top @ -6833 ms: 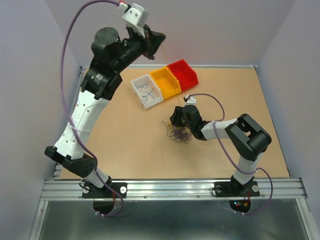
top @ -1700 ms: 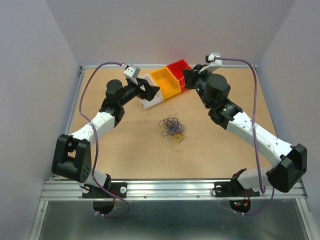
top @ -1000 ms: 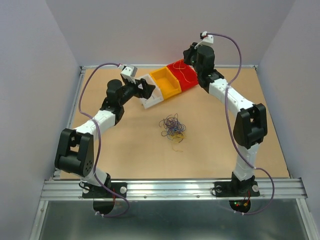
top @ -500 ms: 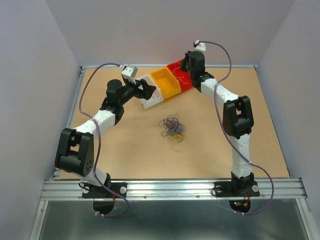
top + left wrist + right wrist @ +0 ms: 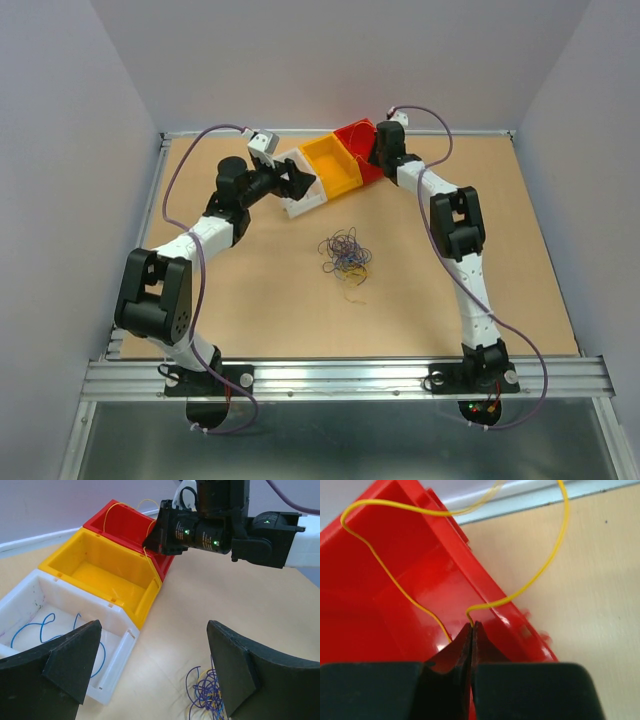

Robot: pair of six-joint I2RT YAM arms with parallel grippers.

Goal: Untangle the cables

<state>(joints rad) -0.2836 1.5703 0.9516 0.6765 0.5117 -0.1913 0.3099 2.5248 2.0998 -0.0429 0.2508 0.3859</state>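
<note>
Our right gripper (image 5: 471, 627), jaws clenched, pinches a yellow wire (image 5: 567, 505), seemingly over the red bin (image 5: 370, 620) to drop it there. Our left gripper (image 5: 155, 665) hangs released beside the white bin (image 5: 25, 602). The other cables (image 5: 345, 257) lie tangled mid-counter (image 5: 250, 300).

The left arm (image 5: 188, 240) is folded sharply at its elbow close to its base. From there its white forearm runs toward the far side and inward, ending in a black wrist. Its tool (image 5: 300, 181) points sideways toward the other arm, with both fingers (image 5: 70, 655) spread as wide as they go and nothing between them. The right arm (image 5: 468, 285) is stretched nearly straight, reaching far out from its base and leaning inward, so the two wrists are near each other but apart. Its tool (image 5: 377, 160) tips downward, jaws pressed tight together, nipping a thin yellow cable (image 5: 540, 577) right at the tips.
</note>
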